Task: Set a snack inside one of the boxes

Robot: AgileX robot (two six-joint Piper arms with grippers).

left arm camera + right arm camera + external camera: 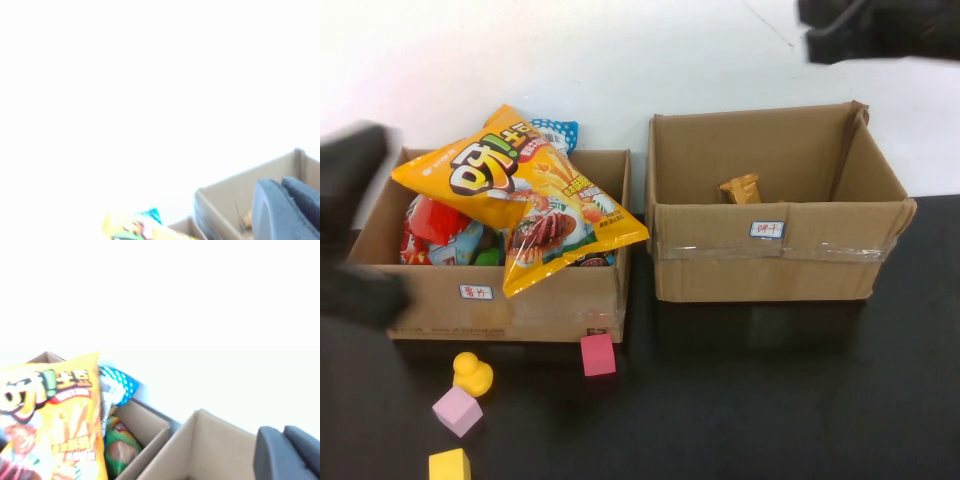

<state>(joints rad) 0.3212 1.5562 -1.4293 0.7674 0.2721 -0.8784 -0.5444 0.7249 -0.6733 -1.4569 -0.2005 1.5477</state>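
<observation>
Two open cardboard boxes stand side by side. The left box is heaped with snack bags, and a large orange-yellow chips bag lies on top and hangs over its front rim. The right box holds one small brown snack. My left gripper is a dark blur at the left edge beside the left box; in its wrist view its fingers are together and empty. My right gripper is raised in front of the right box, and in its wrist view it is shut and empty.
A yellow toy duck, a pink cube, a pale pink cube and a yellow block lie on the black table in front of the left box. A blue dotted bag sticks up at the back.
</observation>
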